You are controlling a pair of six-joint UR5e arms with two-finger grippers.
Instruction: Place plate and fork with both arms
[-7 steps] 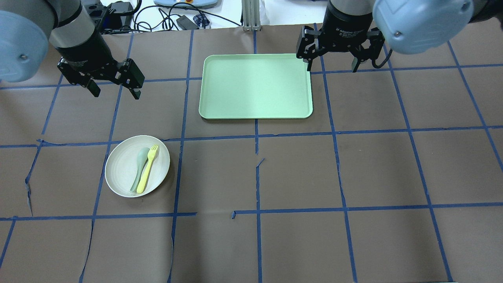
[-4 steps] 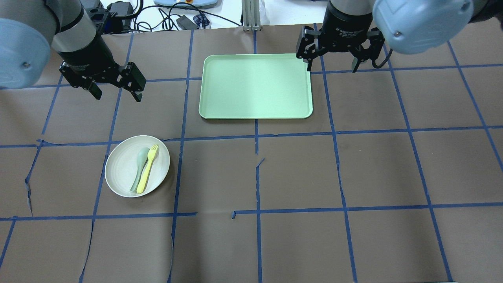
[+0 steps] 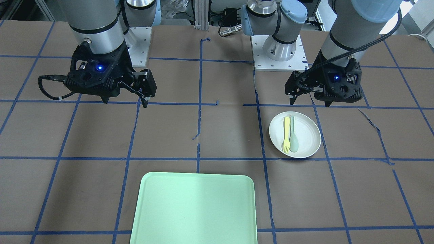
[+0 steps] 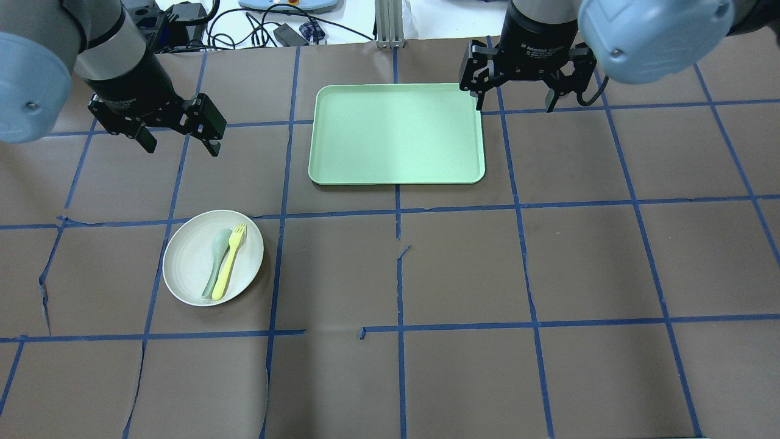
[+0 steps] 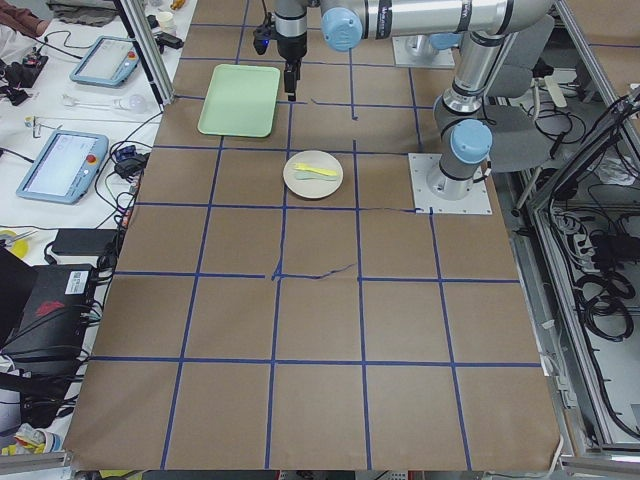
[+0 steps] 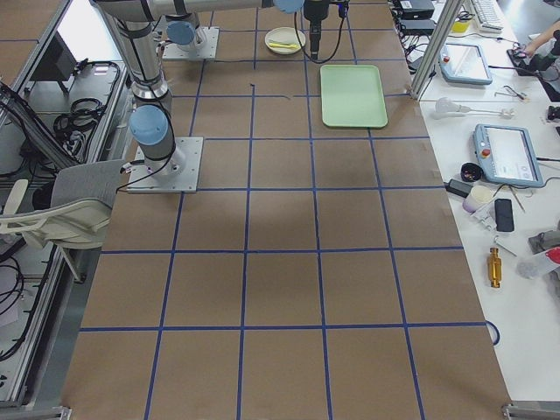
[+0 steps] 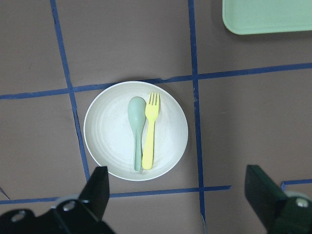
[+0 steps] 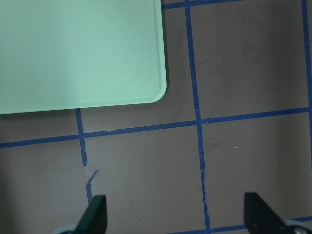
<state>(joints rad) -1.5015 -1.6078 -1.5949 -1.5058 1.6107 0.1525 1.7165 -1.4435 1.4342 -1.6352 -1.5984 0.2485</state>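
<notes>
Brown paper covers a wide worktop (image 4: 548, 262), divided into large squares by lines of blue tape (image 4: 399, 207). Two silver-grey robot arms with light-blue joint caps reach over it, one from each side.

On the robot's left half sits a round, off-white plate (image 4: 186, 268), flat on the paper and overlapping a tape line near where it meets another. A small yellow fork (image 4: 230, 262) lies on the plate, and a pale green spoon (image 4: 216, 259) lies alongside, the two handles touching or nearly so. Both point the same way, with the tines and the bowl of the spoon toward the side farther from the robot.

A rectangular mint-green tray (image 4: 396, 134) with rounded corners rests near the middle of the far side of the worktop, well apart from the plate. Nothing lies on it.

The left claw (image 4: 181, 145) hangs in the air near the plate, touching nothing. Its two black fingers (image 7: 100, 187) are spread wide and hold nothing. Its wrist camera looks straight down on the plate, fork and spoon, which sit between and just ahead of the fingers.

The right claw (image 4: 515, 105) hangs above the worktop by the tray's near corner on the robot's right. Its fingers (image 8: 95, 214) are also spread wide and hold nothing. Its wrist camera shows one rounded corner of the tray and bare paper below.

A small blue light glows on the body of each claw.
</notes>
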